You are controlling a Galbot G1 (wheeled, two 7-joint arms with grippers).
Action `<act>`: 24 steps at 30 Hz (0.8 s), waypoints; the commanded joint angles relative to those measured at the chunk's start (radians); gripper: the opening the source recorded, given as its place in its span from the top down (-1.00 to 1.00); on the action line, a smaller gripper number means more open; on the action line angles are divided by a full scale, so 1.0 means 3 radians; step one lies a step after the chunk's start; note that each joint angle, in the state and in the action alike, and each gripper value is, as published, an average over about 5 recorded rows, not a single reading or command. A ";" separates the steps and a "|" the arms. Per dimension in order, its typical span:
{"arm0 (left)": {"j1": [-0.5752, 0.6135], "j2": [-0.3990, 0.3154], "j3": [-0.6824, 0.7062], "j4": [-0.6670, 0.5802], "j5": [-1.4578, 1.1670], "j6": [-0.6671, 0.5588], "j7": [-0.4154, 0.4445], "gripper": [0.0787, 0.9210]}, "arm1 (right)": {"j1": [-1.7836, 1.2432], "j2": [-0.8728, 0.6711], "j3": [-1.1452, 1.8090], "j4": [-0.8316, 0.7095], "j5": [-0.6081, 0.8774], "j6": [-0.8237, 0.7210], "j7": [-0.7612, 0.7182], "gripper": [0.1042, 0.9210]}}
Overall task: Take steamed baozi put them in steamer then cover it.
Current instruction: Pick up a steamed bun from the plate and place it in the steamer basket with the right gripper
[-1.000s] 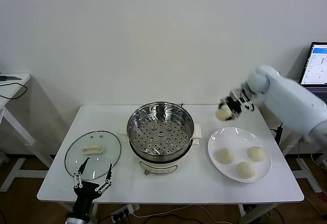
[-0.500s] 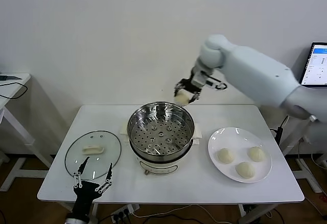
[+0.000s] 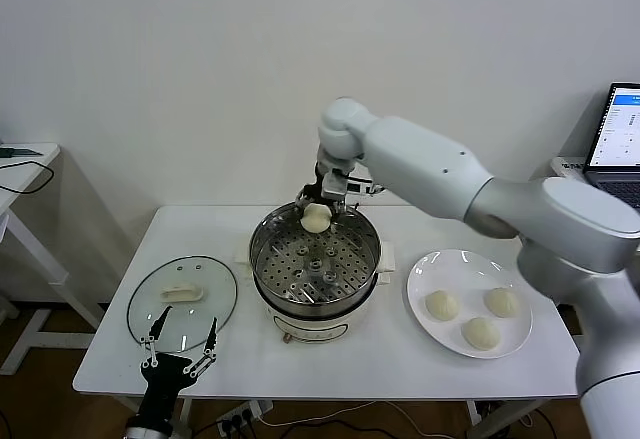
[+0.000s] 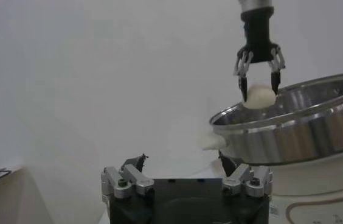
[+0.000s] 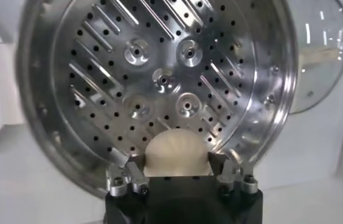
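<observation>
R gripper [image 3: 316, 206] clenched on one baozi [image 3: 316, 219], just inside steamer [image 3: 314, 255] far rim; bare perforated tray below jaws. Three baozi on plate [image 3: 470, 301]. L gripper [image 3: 180, 354] jaws spread, by cover [image 3: 182, 297].

light: bright, even, from overhead | shadows: soft, faint, under steamer [image 3: 314, 259] and plate [image 3: 470, 304] on counter [image 3: 400, 359] | glare: highlights on steamer rim and tray holes, streaks on lid [image 3: 182, 302] glass | blur: right wrist view soft at 9 o'clock edge; left wrist view hazy, wall washed out | distortion: none evident
</observation>
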 commanded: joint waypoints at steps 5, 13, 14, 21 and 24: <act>0.0003 -0.0009 -0.0012 0.0008 -0.0039 -0.0050 -0.0012 -0.77 | -0.0210 0.0304 0.0045 -0.0431 -0.0280 0.0103 0.0020 -0.49; 0.0001 -0.0011 -0.0027 0.0000 -0.0059 -0.0065 -0.0021 -0.77 | -0.0257 0.0362 0.0054 -0.0498 -0.0308 0.0106 0.0051 -0.64; -0.0001 -0.0009 -0.0029 0.0003 -0.0062 -0.0064 -0.0022 -0.77 | -0.0246 0.0350 0.0057 -0.0477 -0.0299 0.0105 0.0056 -0.68; -0.0006 0.0000 -0.0036 -0.0015 -0.0066 -0.0045 -0.0023 -0.77 | 0.0095 -0.0108 -0.0037 0.0221 0.0390 -0.0250 -0.0183 -0.76; -0.0012 0.0001 -0.0030 -0.0024 -0.0066 -0.0032 -0.0022 -0.77 | 0.0357 -0.0507 -0.0108 0.0567 0.1010 -0.0834 -0.0391 -0.76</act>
